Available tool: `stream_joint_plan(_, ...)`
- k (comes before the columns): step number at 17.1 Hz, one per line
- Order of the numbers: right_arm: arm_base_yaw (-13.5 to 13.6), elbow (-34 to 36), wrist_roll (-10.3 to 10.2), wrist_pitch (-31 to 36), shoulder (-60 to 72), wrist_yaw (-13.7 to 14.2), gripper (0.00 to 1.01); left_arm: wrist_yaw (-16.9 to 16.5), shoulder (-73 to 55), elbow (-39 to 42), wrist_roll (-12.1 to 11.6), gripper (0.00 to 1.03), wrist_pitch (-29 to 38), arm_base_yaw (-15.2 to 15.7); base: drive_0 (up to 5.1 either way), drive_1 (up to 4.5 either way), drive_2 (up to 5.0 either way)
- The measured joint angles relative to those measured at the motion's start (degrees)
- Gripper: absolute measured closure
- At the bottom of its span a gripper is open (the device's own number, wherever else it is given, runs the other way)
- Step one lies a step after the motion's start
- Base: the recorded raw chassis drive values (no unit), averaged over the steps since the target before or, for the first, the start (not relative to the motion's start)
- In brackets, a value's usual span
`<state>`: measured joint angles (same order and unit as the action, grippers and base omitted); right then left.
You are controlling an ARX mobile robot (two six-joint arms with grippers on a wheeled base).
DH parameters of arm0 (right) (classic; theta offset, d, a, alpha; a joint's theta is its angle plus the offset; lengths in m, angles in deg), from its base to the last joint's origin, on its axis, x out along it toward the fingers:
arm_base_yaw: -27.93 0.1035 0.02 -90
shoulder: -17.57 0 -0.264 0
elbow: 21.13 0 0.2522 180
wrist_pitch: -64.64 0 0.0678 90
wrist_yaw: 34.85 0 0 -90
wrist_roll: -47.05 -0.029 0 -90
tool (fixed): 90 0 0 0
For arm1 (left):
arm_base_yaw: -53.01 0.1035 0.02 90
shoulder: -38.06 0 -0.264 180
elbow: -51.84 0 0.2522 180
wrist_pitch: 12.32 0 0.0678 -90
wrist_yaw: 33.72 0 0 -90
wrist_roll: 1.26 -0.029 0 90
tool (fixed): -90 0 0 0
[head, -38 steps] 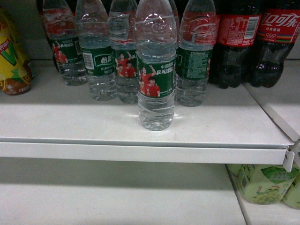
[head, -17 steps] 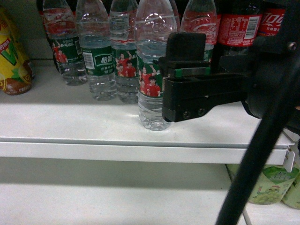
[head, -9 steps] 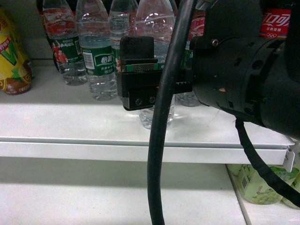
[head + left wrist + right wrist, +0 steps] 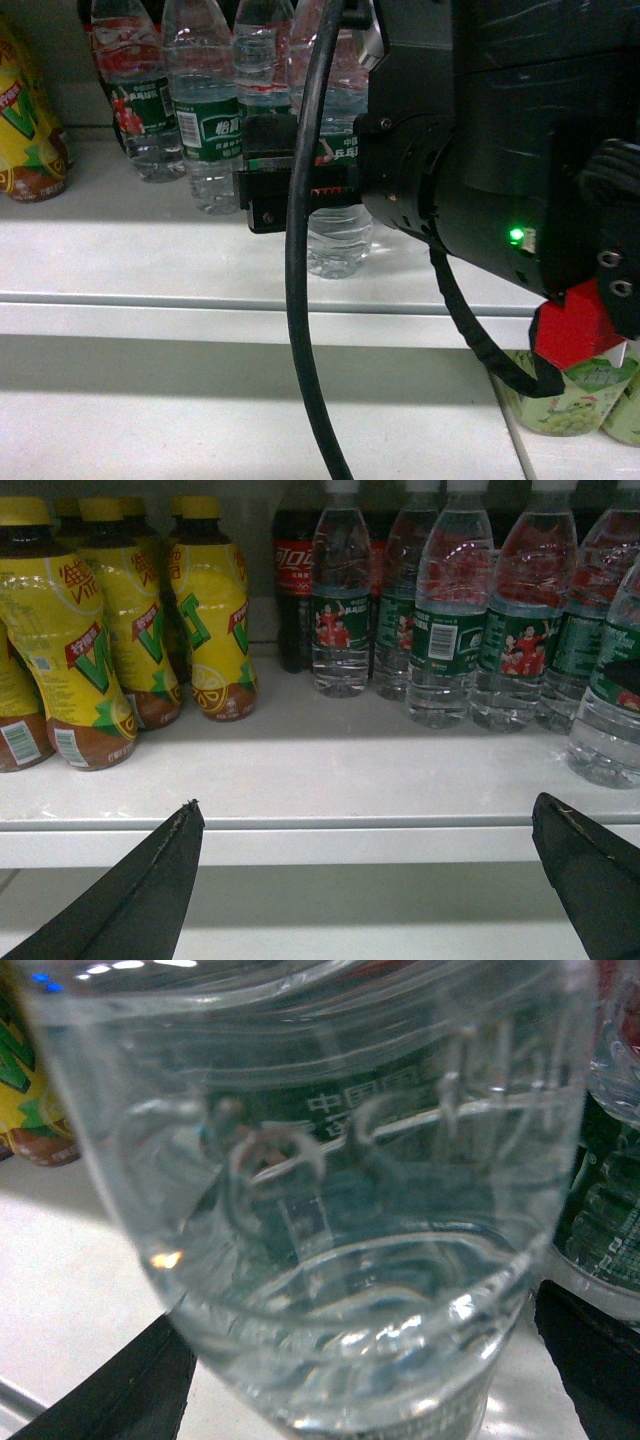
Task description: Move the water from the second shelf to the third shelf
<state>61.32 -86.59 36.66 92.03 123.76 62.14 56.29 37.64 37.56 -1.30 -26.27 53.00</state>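
Note:
The water bottle [image 4: 338, 238], clear with a green label, stands alone at the front of the white shelf [image 4: 140, 262]. My right gripper [image 4: 278, 186] reaches in from the right, open, with its jaws on either side of the bottle. The right wrist view is filled by the bottle [image 4: 330, 1210], which stands between the dark fingers [image 4: 150, 1390] of the gripper [image 4: 370, 1385]; a gap shows at the right finger. My left gripper [image 4: 365, 880] hangs open and empty before the shelf edge, left of the same bottle [image 4: 608, 715]. In the head view the left gripper is out of sight.
Several more water bottles [image 4: 210, 110] stand in a row behind. Yellow drink bottles [image 4: 30, 120] are at the left and cola bottles [image 4: 295, 580] at the back. A lower shelf [image 4: 200, 420] holds green drink bottles [image 4: 565, 395] at the right. The right arm and its cable [image 4: 300, 300] block the right half.
My right arm came in from the right and moved left and forward until its jaws stand on either side of the front water bottle. The bottle has stayed in place.

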Motion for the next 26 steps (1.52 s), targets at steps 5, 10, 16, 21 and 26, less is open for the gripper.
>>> stream_joint_plan(5, 0.0, -5.2, -1.7, -0.5, 3.5, 4.0, 0.03, 0.0, 0.0, 0.0, 0.0, 0.05, 0.0, 0.0, 0.0, 0.00, 0.0)
stream_joint_plan(10, 1.2, -6.4, -2.1, -0.6, 4.3, 6.7, 0.21, 0.0, 0.0, 0.0, 0.0, 0.05, 0.0, 0.0, 0.0, 0.00, 0.0)
stream_joint_plan(16, 1.4, -5.0, -2.1, -0.2, 2.8, 7.1, 0.58, 0.0, 0.0, 0.0, 0.0, 0.05, 0.0, 0.0, 0.0, 0.00, 0.0)
stream_joint_plan(21, 0.3, 1.8, -2.0, 0.0, -3.2, 5.3, 0.59, 0.0, 0.0, 0.0, 0.0, 0.05, 0.0, 0.0, 0.0, 0.00, 0.0)
stream_joint_plan(26, -4.5, 11.4, -0.6, 2.4, -12.5, 3.0, 0.59, 0.0, 0.0, 0.0, 0.0, 0.05, 0.0, 0.0, 0.0, 0.00, 0.0)
